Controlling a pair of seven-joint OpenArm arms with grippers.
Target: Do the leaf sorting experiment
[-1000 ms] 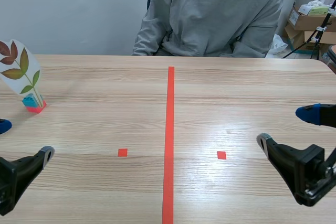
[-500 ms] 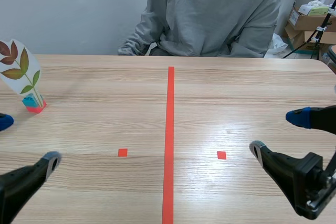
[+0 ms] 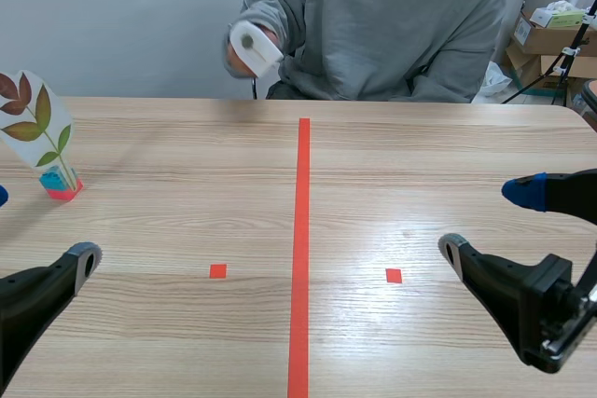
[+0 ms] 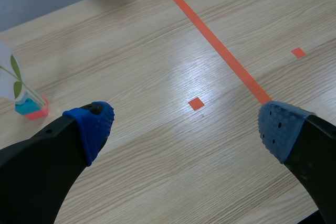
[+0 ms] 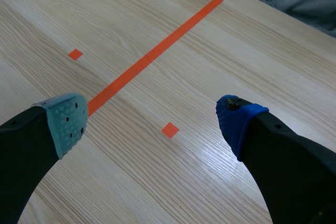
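Note:
A clear card with a red-and-green leaf sprig (image 3: 35, 123) stands upright in a small blue-and-red base (image 3: 61, 184) at the table's far left. From the left wrist view the same base (image 4: 31, 107) lies ahead of my left finger. Across the table, a person's hand holds a small white card with a dark round mark (image 3: 254, 47) above the far edge. My left gripper (image 3: 42, 227) (image 4: 184, 124) is open and holds nothing, just in front of the leaf card. My right gripper (image 3: 487, 221) (image 5: 152, 119) hangs open over the right half, also with nothing in it.
The wooden table (image 3: 187, 165) carries an orange-red centre line and two small squares as marks. The person in a grey sweatshirt (image 3: 392, 25) sits at the far side. Cardboard boxes (image 3: 550, 39) stand behind the table at the right.
The person's hand has come up from below the far edge holding the white card. My right gripper has edged slightly left. The left one shifted a little.

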